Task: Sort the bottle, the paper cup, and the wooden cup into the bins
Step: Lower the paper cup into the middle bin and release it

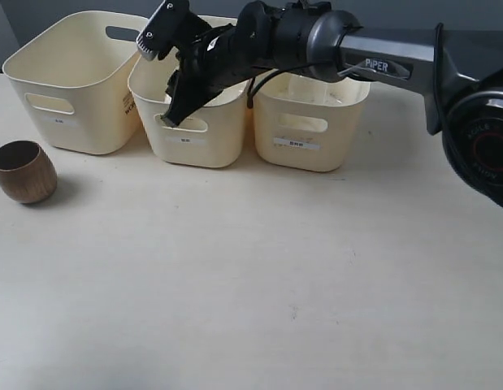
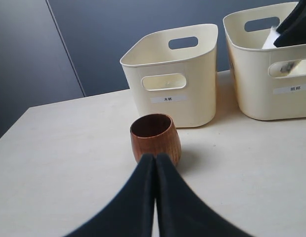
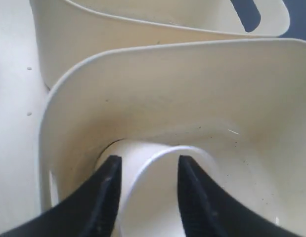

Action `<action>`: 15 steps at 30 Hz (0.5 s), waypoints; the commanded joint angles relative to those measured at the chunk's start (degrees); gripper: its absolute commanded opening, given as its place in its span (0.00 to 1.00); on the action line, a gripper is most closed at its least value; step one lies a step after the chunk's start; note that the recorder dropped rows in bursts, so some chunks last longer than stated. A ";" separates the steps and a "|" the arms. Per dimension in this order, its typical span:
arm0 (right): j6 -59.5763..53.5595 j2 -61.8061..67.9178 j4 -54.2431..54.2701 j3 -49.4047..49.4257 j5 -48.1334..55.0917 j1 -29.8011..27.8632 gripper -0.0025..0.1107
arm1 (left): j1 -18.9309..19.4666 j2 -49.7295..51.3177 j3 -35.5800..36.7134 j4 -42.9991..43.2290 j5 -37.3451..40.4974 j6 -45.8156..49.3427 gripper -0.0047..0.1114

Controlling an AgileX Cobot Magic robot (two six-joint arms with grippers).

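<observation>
The wooden cup (image 1: 23, 171) stands upright on the table's left, in front of the left bin (image 1: 72, 122). In the left wrist view my left gripper (image 2: 155, 157) is shut and empty, its tips well away from the wooden cup (image 2: 155, 138). My right gripper (image 1: 166, 120) reaches across into the middle bin (image 1: 194, 150). In the right wrist view that gripper (image 3: 148, 163) is open, and the white paper cup (image 3: 153, 197) lies tilted against the bin's wall (image 3: 192, 89), its rim between the spread fingers. The bottle is hidden.
The three bins stand in a row at the back, the right bin (image 1: 316, 150) touching the middle one. The right arm (image 1: 381, 57) spans above the right bin. The left bin (image 2: 172, 108) stands just behind the wooden cup.
</observation>
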 commanded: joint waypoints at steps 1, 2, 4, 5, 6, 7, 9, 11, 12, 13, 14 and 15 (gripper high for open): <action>1.21 0.15 -0.53 -0.05 0.07 -0.33 0.39 | -0.20 0.22 -0.15 -0.20 -0.17 -0.08 0.04; 1.21 0.15 -0.53 -0.05 -0.23 -0.33 0.39 | -0.20 0.22 -0.15 -0.20 -0.17 -0.08 0.04; 1.21 0.15 -0.38 -0.25 -0.18 -0.33 0.39 | -0.20 0.22 -0.15 -0.20 -0.17 -0.08 0.04; 1.21 -0.08 -0.38 -0.31 -0.31 -0.33 0.39 | -0.20 0.22 -0.15 -0.20 -0.17 -0.08 0.04; 1.21 -0.55 -0.38 -0.31 -0.40 -0.33 0.39 | -0.20 0.22 -0.15 -0.20 -0.17 -0.08 0.04; 1.21 -1.22 -0.17 -0.31 -0.69 -0.22 0.39 | -0.20 0.22 -0.15 -0.20 -0.17 -0.08 0.04; 1.21 -3.53 1.62 -0.31 -1.07 0.11 0.39 | -0.20 0.22 -0.15 -0.20 -0.17 -0.08 0.04; 0.72 -6.08 1.62 -0.31 -1.07 1.00 0.39 | -0.20 0.22 -0.15 -0.20 -0.17 -0.08 0.04; -0.11 -7.07 1.62 -0.31 -0.63 1.61 0.39 | -0.20 0.22 -0.15 -0.20 -0.17 -0.08 0.04; -1.50 -7.97 1.62 -0.31 0.05 2.32 0.39 | -0.20 0.22 -0.15 -0.20 -0.17 -0.08 0.04; -2.99 -8.63 1.62 -0.31 0.46 3.05 0.39 | -0.20 0.22 -0.15 -0.20 -0.17 -0.08 0.04; -5.74 -9.30 1.62 -0.31 1.51 4.07 0.39 | -0.20 0.22 -0.15 -0.20 -0.17 -0.08 0.04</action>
